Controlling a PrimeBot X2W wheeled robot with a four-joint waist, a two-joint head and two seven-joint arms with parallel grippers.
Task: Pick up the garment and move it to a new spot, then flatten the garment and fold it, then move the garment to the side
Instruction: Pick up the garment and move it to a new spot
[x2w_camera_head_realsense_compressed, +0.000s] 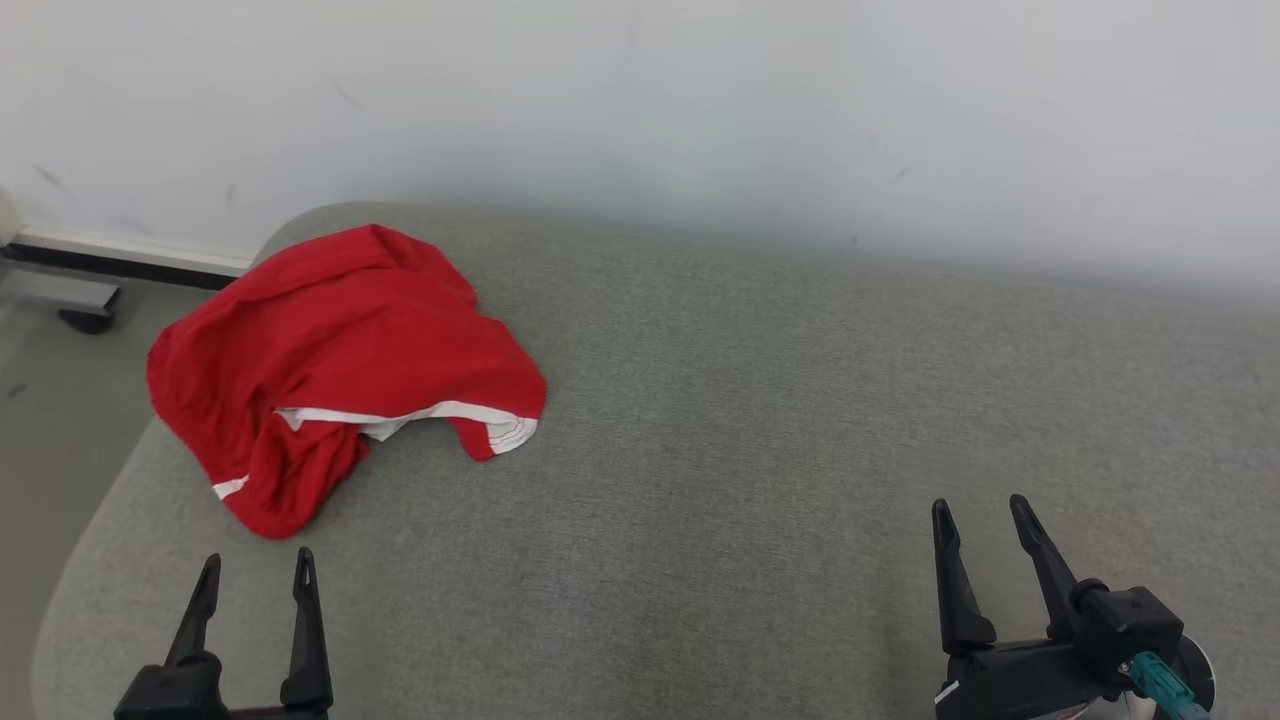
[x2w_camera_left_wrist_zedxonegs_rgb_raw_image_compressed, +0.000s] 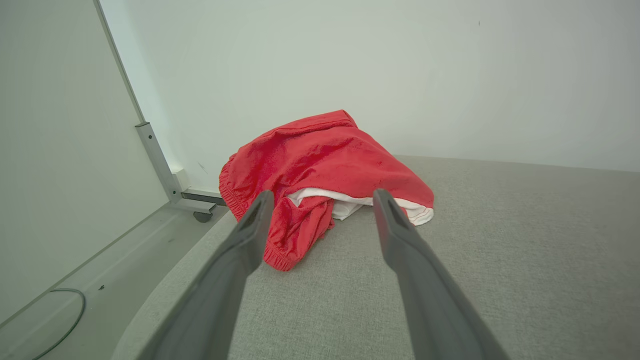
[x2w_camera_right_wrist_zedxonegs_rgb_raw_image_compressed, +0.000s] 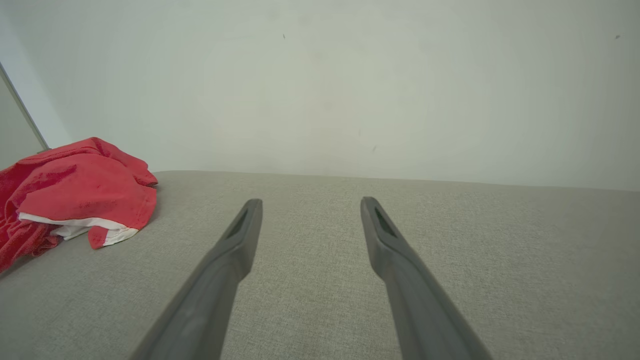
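Note:
A crumpled red garment (x2w_camera_head_realsense_compressed: 340, 360) with white trim lies in a heap at the back left corner of the grey cloth-covered table (x2w_camera_head_realsense_compressed: 760, 450). My left gripper (x2w_camera_head_realsense_compressed: 257, 566) stands open at the lower left, a short way in front of the garment, nothing between its fingers. In the left wrist view the garment (x2w_camera_left_wrist_zedxonegs_rgb_raw_image_compressed: 320, 165) sits just beyond the open left gripper (x2w_camera_left_wrist_zedxonegs_rgb_raw_image_compressed: 320, 197). My right gripper (x2w_camera_head_realsense_compressed: 980, 510) is open at the lower right, far from the cloth. The right wrist view has the garment (x2w_camera_right_wrist_zedxonegs_rgb_raw_image_compressed: 75, 190) at the far left and the right gripper (x2w_camera_right_wrist_zedxonegs_rgb_raw_image_compressed: 310, 202) over bare table.
A pale wall (x2w_camera_head_realsense_compressed: 700, 110) runs right behind the table. Left of the table is grey floor (x2w_camera_head_realsense_compressed: 50, 400) with a metal frame foot (x2w_camera_head_realsense_compressed: 70, 300) and a castor. A cable (x2w_camera_left_wrist_zedxonegs_rgb_raw_image_compressed: 60, 320) lies on the floor. The table's left edge (x2w_camera_head_realsense_compressed: 90, 520) curves near my left gripper.

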